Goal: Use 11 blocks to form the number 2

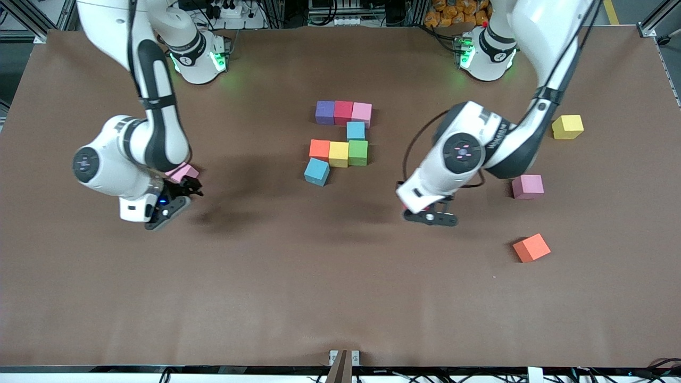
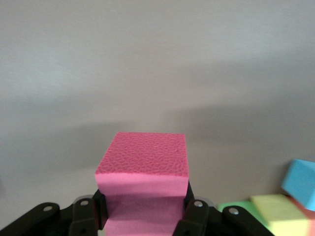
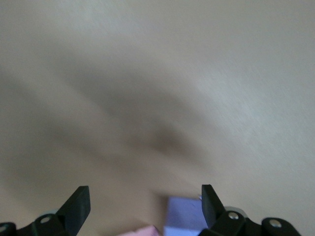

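Note:
On the table stands part of the number 2: a row of purple (image 1: 324, 112), red (image 1: 343, 111) and pink (image 1: 362, 113) blocks, a blue block (image 1: 355, 130), then orange (image 1: 320, 149), yellow (image 1: 338, 153) and green (image 1: 358, 152). A second blue block (image 1: 316, 172) lies askew just nearer the camera than the orange one. My left gripper (image 1: 428, 215) (image 2: 143, 206) is shut on a magenta-red block (image 2: 142, 167), over bare table toward the left arm's end from these. My right gripper (image 1: 183, 194) (image 3: 143, 204) is open over a purple block (image 3: 184, 214) and a pink block (image 1: 182, 171) (image 3: 142, 231).
Loose blocks lie toward the left arm's end: yellow (image 1: 567, 126), pink (image 1: 527, 186) and orange (image 1: 531, 247). The left wrist view catches the green (image 2: 236, 206), yellow (image 2: 278, 209) and askew blue (image 2: 301, 183) blocks beside the held one. The brown table (image 1: 298, 287) runs wide toward the camera.

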Robot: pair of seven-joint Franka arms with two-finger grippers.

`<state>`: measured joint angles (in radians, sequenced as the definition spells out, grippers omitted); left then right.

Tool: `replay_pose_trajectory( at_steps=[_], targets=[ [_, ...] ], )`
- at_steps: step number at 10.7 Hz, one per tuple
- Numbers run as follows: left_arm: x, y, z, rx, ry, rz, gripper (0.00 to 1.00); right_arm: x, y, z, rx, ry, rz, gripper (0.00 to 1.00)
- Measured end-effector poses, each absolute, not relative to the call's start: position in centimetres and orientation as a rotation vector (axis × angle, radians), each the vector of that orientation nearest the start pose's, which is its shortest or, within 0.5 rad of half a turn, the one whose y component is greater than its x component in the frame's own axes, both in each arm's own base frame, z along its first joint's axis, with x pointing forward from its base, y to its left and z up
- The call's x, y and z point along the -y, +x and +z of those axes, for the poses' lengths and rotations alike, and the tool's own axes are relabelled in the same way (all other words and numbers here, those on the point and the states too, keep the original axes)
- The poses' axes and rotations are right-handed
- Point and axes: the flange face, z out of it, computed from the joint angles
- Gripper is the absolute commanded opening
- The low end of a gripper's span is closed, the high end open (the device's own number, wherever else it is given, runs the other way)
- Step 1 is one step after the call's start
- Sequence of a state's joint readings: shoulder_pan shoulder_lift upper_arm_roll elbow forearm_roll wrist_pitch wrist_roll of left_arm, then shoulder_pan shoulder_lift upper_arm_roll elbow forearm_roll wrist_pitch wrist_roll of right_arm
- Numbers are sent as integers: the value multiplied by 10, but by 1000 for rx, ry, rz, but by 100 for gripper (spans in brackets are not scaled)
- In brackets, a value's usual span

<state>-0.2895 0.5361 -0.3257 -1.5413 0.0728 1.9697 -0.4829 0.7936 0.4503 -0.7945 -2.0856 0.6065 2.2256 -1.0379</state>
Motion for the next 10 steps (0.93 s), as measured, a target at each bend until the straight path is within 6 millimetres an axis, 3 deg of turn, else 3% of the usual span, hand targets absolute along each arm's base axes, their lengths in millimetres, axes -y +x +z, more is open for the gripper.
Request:
replay_pose_trajectory(
  at_steps=[2,4,7,10],
  targets=[
    [406,574,348,-142,-3176,242,53,14,557,244,965,-2796,75,100],
    [436,565,332,-152,-3156,236,53,35,549,237,929,-2802,90,100],
    [484,546,319,-230,-3136,197,53,49,533,221,864,-2821,90,100],
    [513,546,319,-213,-3237,101,54,59,524,202,832,-2792,55,100]
  ],
)
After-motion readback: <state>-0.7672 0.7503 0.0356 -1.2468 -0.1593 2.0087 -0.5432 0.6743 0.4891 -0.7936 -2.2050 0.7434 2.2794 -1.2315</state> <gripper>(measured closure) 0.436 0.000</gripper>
